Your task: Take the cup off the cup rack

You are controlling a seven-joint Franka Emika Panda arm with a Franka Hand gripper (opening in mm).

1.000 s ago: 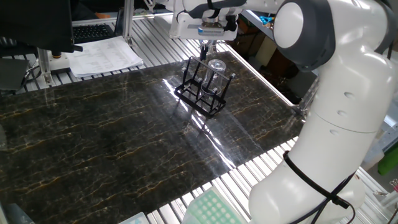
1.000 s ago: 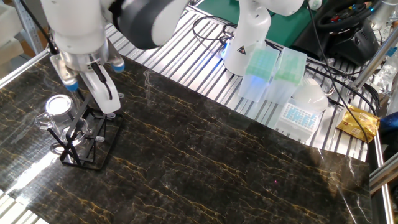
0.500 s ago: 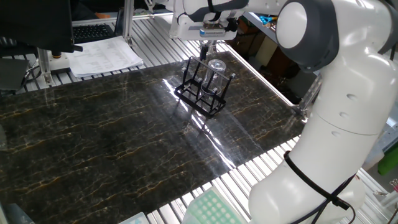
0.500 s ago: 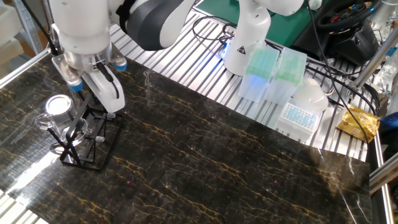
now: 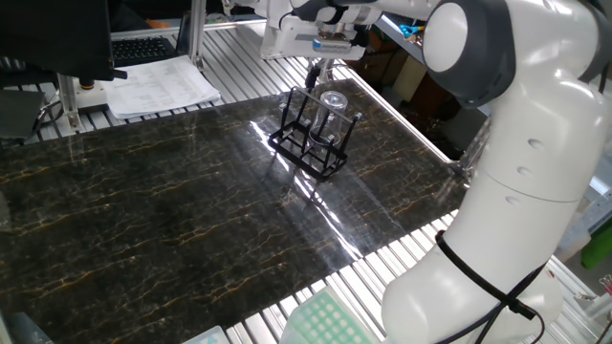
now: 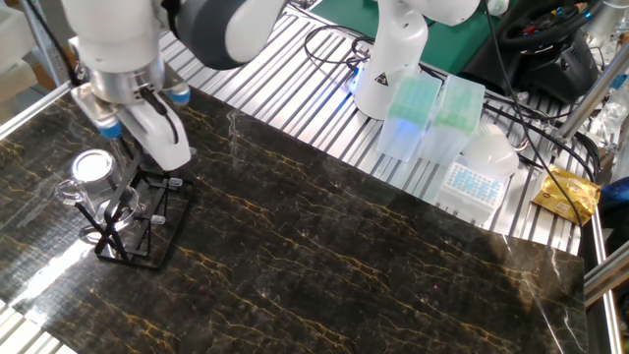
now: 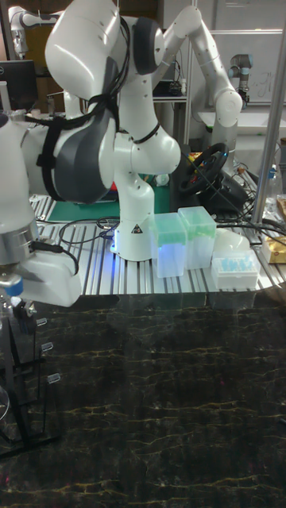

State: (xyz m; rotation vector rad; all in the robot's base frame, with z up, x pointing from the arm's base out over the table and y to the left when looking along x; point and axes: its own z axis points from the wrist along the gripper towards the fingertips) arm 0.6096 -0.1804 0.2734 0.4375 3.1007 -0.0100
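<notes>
- Sitting upside-down over a peg, the cup [image 5: 332, 112] is on the rack [image 5: 311, 141], at the rack's 3 o'clock end in one fixed view; its clear round base [image 6: 92, 165] faces up in the other fixed view
- The gripper [image 5: 317, 70] hangs just above the rack at 12 o'clock of the cup; whether its fingers are spread or pressed together I cannot tell; nothing is seen between them
- Plastic boxes [image 6: 435, 111], green and pale, stand at 2 o'clock; what they contain is too small to tell
- The dark marbled table [image 5: 172, 210] is glossy; ribbed metal decking [image 6: 295, 69] borders it; papers [image 5: 161, 85] lie at 10 o'clock
- A second white arm [image 7: 208, 67] stands behind
</notes>
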